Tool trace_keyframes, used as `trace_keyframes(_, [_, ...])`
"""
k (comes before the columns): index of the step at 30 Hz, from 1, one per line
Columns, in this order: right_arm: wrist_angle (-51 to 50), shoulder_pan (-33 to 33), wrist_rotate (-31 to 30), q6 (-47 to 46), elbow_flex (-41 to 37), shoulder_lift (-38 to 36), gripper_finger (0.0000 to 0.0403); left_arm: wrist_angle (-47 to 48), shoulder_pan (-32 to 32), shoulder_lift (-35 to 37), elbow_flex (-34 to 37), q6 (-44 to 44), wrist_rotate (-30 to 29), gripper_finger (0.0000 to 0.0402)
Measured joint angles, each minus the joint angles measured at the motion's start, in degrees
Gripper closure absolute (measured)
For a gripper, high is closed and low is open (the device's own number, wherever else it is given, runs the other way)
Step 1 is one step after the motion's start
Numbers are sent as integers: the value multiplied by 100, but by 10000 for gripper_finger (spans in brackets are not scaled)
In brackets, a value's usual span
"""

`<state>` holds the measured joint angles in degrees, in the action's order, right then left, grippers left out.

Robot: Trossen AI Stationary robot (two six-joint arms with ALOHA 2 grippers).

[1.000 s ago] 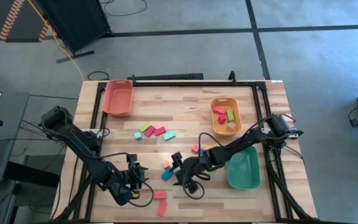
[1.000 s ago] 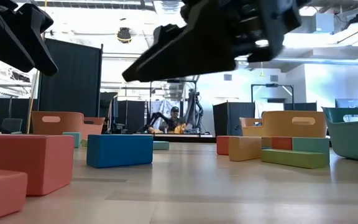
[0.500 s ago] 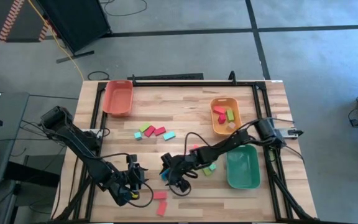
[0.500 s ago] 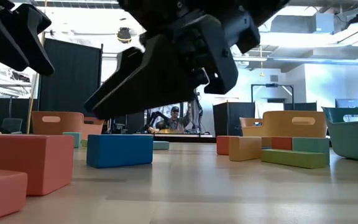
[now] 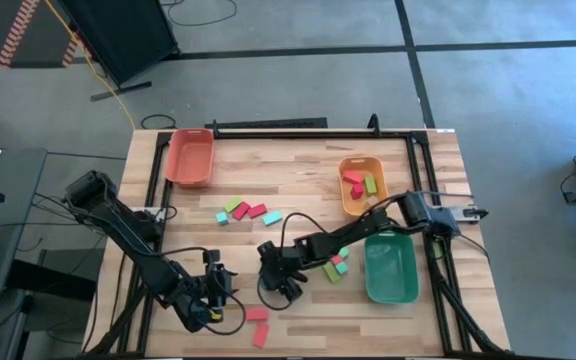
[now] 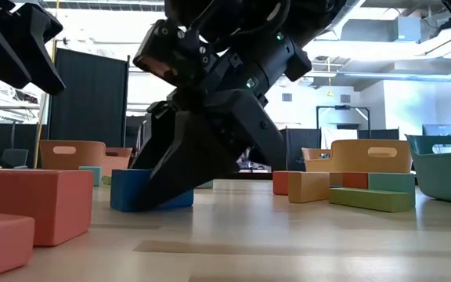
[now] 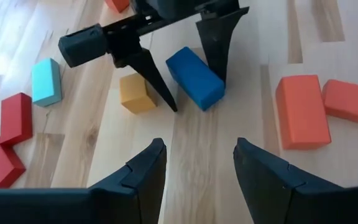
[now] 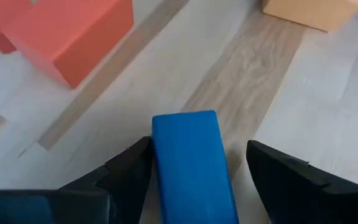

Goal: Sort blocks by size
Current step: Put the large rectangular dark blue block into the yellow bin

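Two dark arms [image 5: 118,225] – black cables, tapered blk fingers [image 7: 138,177].

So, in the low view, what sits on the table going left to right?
Coral blocks → blue block → right gripper over it → orange block → green bar → teal tray.

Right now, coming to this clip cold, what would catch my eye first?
The right gripper stands out: it reaches toward the table's near middle, fingers open and straddling a blue block, not yet closed on it. A small orange block sits just beside it, and two salmon blocks lie near the front edge. The left gripper waits open close by, at the front left.
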<state>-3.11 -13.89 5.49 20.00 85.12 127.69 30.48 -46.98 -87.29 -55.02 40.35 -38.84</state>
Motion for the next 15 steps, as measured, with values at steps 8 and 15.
trace_keyframes(8, [-420, 9, -21, 1, 11, -14, 174, 7, 0, 0, 0, -1, 3, 223])
trace_keyframes(15, [-622, -35, 49, 1, 11, -63, 246, 7, 0, 0, 0, 25, 6, 223])
